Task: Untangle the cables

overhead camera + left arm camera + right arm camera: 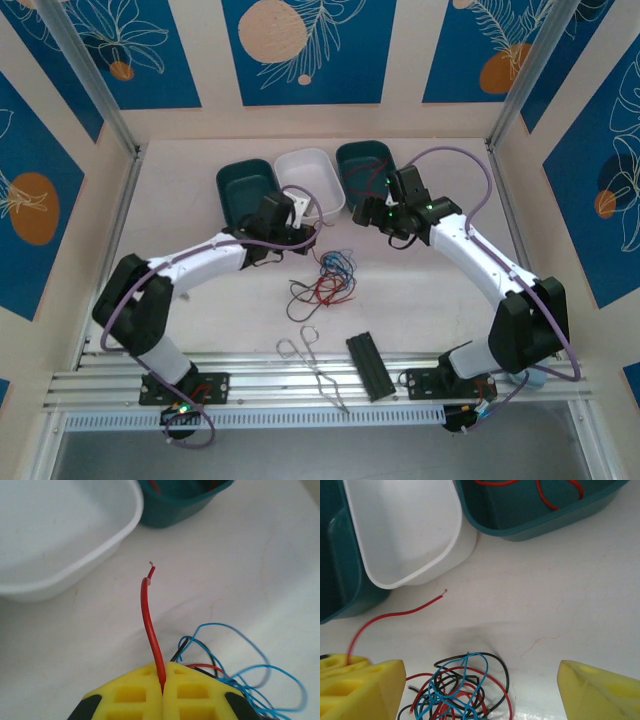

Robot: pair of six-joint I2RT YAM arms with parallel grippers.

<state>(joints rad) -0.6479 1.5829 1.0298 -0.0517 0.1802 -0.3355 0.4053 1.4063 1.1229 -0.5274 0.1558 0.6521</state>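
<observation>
Left gripper (162, 682) pressed shut, pinching 1 red cable (148, 610) just below its free end, which points toward white tray (107, 550). Right gripper (480, 690) spread wide, holding nothing, with tangle (460, 692) of red, blue, black strands on the table below.

Step, likely: freeing 1 red strand from pile.

Next: slow pull, watching for snags.

Room: tray rims close ahead, bare table right of tangle.

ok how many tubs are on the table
3, in a row at the far side: left teal tub, white tub in the middle, right teal tub. None looks hidden.
</observation>
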